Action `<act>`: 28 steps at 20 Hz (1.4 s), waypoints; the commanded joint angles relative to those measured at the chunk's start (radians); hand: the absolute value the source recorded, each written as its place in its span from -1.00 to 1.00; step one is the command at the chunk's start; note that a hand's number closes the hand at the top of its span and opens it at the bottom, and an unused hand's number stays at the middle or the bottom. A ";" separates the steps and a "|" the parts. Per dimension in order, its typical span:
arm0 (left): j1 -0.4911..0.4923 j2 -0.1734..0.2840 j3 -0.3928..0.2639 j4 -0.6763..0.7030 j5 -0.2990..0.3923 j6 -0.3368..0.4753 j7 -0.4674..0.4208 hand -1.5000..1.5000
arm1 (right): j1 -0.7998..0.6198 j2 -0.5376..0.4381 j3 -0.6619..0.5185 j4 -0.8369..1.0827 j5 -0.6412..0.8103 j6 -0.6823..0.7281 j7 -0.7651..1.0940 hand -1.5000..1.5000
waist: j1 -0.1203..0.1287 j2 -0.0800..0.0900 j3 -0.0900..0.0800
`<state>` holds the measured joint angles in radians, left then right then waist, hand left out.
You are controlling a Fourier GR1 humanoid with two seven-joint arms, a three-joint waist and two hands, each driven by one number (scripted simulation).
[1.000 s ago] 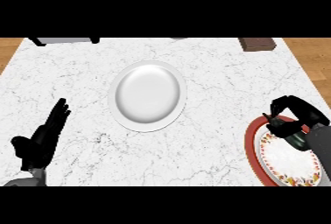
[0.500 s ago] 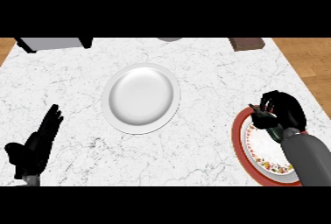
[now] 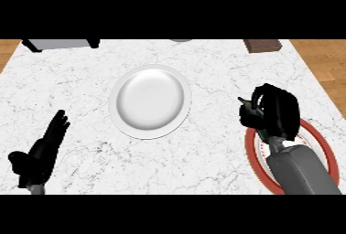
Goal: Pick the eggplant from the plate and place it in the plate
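Carrying stage, by my reading: the pick looks done and the transfer to the white plate is in hand.

1. Tabletop [image 3: 81,91]: white marble, filling most of the head view; wooden floor shows past its corners at 10 and 2 o'clock.
2. White plate [image 3: 150,101]: plain, nothing on it, just left of centre. Judged to be the destination.
3. Red-rimmed plate [image 3: 323,146]: patterned, at 4 o'clock, largely covered by the right forearm. Judged to be the source; no eggplant shows on its visible part.
4. Right hand [image 3: 273,112]: at 3 o'clock, just above the red-rimmed plate's upper edge, fingers curled round a dark object.
5. Eggplant [image 3: 246,106]: only a small dark tip shows at the left of the curled fingers; the rest is hidden in the hand. Identification rests on the task sentence as much as on the view.
6. Left hand [image 3: 42,153]: at 8 o'clock, fingers straight and together, pointing up; resting, holding nothing.
7. Grey box [image 3: 61,44] at 11 o'clock and brown block [image 3: 263,45] at 1 o'clock, both on the far edge, well apart from the plates.

Next move, as judged: the right hand must travel toward 9 o'clock until it is over the white plate's middle, lower, then uncurl its fingers.
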<state>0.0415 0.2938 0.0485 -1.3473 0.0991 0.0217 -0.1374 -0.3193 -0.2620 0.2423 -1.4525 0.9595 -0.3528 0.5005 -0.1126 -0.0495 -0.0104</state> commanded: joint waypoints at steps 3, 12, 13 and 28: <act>-0.038 -0.002 -0.009 -0.019 0.013 -0.027 0.006 0.00 | 0.040 0.116 0.160 -0.330 0.252 0.112 0.329 1.00 | 0.045 0.021 0.004; -0.074 -0.013 -0.038 -0.036 -0.019 -0.044 0.032 0.00 | -0.235 0.259 0.301 -0.348 0.348 0.419 0.653 1.00 | 0.124 0.048 0.010; -0.136 -0.015 -0.030 0.018 -0.021 -0.047 0.043 0.00 | -0.261 0.260 0.302 -0.321 0.306 0.409 0.655 1.00 | 0.120 0.050 0.010; -0.128 -0.043 -0.040 0.043 -0.039 -0.080 -0.022 0.00 | -0.585 0.262 0.321 0.412 0.041 -0.132 0.617 1.00 | 0.165 0.062 0.010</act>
<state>-0.0807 0.2442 0.0053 -1.3312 0.0574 -0.0299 -0.1284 -0.8506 -0.0065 0.5325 -1.1939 1.0502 -0.2964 1.0346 0.0379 0.0070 -0.0005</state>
